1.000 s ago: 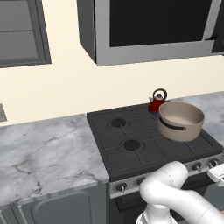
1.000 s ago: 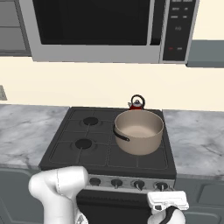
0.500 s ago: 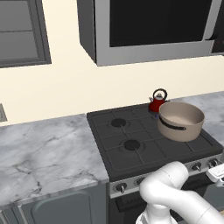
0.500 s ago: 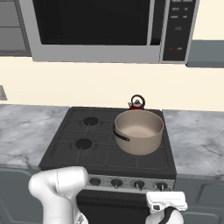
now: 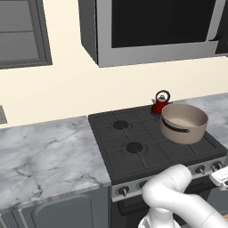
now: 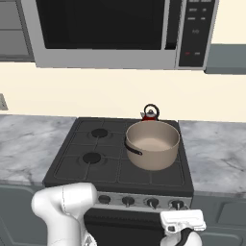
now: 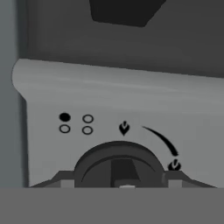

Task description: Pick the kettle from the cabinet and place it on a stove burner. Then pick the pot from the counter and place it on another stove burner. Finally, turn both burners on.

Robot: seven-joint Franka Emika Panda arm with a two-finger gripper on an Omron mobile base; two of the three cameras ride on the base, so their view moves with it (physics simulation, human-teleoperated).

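The hand [image 7: 118,178] grips a dark round knob [image 7: 119,162]; glossy red kettle [image 6: 150,113] behind beige pot [image 6: 153,144].

The pot [image 6: 153,144] sits on the cooktop's [image 6: 81,166] front right burner, the kettle [image 6: 150,113] just behind it at the back edge.

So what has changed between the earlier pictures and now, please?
Nothing has visibly moved. The gripper stays low at the stove's front panel, its fingertips on either side of a knob; whether they have tightened on it cannot be told. The kettle and the pot stand on the right side of the cooktop as before.
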